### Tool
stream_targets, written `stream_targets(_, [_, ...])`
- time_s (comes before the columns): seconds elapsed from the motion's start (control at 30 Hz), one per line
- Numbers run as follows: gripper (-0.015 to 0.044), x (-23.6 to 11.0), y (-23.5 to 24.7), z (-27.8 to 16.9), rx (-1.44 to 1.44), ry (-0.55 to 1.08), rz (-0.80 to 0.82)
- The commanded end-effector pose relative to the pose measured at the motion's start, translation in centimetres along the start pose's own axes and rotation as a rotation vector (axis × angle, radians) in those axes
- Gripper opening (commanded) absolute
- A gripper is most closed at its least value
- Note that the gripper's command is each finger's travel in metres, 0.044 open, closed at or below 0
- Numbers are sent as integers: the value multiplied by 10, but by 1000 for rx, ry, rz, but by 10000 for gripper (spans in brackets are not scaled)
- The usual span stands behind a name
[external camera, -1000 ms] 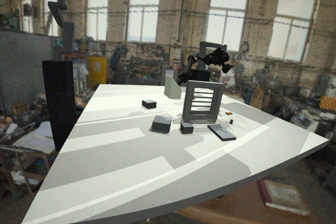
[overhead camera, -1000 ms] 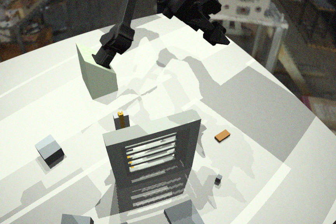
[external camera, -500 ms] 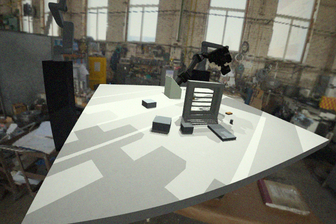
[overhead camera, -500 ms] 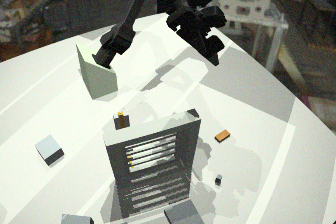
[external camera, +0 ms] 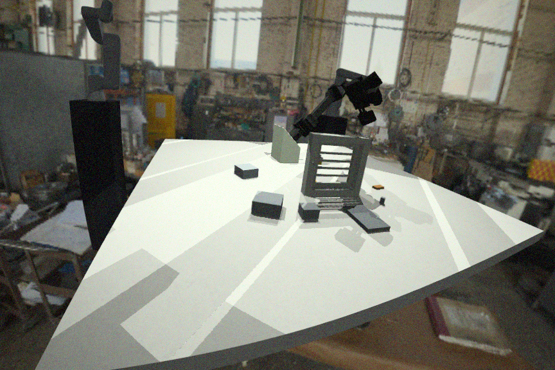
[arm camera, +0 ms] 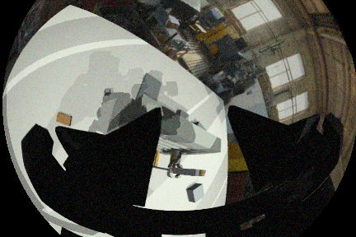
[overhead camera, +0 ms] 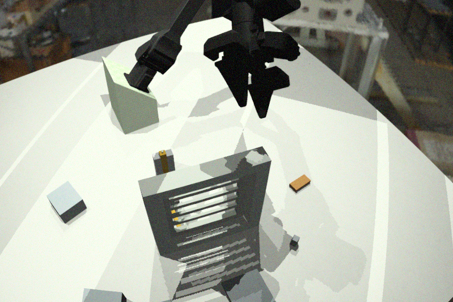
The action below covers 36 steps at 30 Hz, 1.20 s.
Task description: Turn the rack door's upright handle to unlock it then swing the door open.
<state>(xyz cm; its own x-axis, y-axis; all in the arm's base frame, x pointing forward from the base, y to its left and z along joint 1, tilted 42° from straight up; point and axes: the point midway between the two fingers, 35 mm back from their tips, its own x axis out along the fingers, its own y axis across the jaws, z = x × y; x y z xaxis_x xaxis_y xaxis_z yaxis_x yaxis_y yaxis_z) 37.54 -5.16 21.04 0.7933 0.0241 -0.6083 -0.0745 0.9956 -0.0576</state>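
The grey rack frame (overhead camera: 197, 176) (external camera: 309, 168) (arm camera: 211, 142) stands upright on the table. Its slats show through the opening; the door's front faces away from the top and exterior views. A grey part with a yellow stripe, seemingly the handle (overhead camera: 163, 163) (arm camera: 190, 172), sticks out on that far side, near the frame's left end in the top view. The door looks closed, but its exact angle and the handle's turn are hard to tell. My gripper (overhead camera: 252, 110) (arm camera: 196, 112) is open and empty, fingers pointing down. It hangs above and behind the rack, clear of the handle and frame.
A pale green wedge (overhead camera: 137, 110) (external camera: 284, 148) stands beside my lower arm. A blue-grey block (overhead camera: 65, 196) (external camera: 246, 170) (arm camera: 195, 192) lies left. An orange block (overhead camera: 300, 182) (external camera: 378, 186) (arm camera: 63, 118) and small cube (overhead camera: 294, 240) (external camera: 381, 200) lie right. A slab (external camera: 369, 220) lies before the rack.
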Motion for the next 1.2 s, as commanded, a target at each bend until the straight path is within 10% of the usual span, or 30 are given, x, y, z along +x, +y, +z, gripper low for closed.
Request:
stream_targets(0.0, [285, 12, -8, -11, 8, 91, 30])
stream_targets(1.17, [285, 52, -52, -105, 285, 706, 416])
